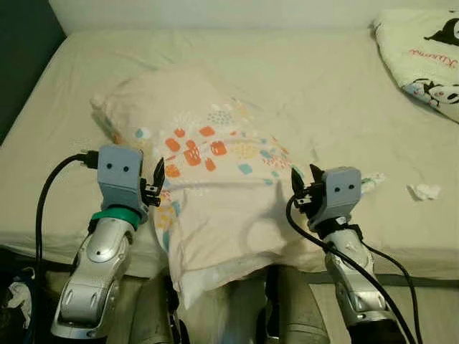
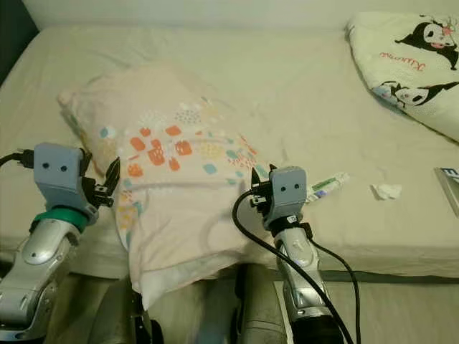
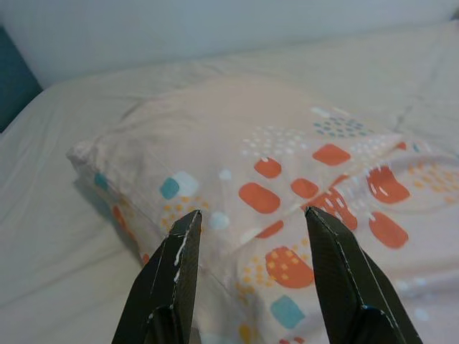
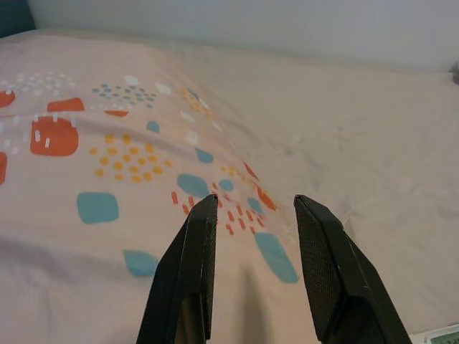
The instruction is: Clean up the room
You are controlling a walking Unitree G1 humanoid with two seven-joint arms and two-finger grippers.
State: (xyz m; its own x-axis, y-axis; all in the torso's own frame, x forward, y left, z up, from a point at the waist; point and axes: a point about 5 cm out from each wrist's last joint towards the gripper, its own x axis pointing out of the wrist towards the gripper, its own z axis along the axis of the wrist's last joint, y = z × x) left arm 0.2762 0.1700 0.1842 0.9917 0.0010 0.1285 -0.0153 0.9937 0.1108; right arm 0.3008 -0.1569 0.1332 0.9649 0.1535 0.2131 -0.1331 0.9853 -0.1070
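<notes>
A patterned pillow lies on the bed, overhanging its near edge. The left gripper and right gripper flank it, both spread open, gripping nothing.

Soft, even, slightly dim indoor light fell across the bed; shadows were faint beneath the pillow. Images were mildly grainy, without glare.

1. The pillow was soft matt cloth, printed with orange and teal patches.
2. The bed sheet was matt, creased fabric.
3. The arms had glossy silver metal shells.
4. The fingers were smooth black plastic.
</notes>
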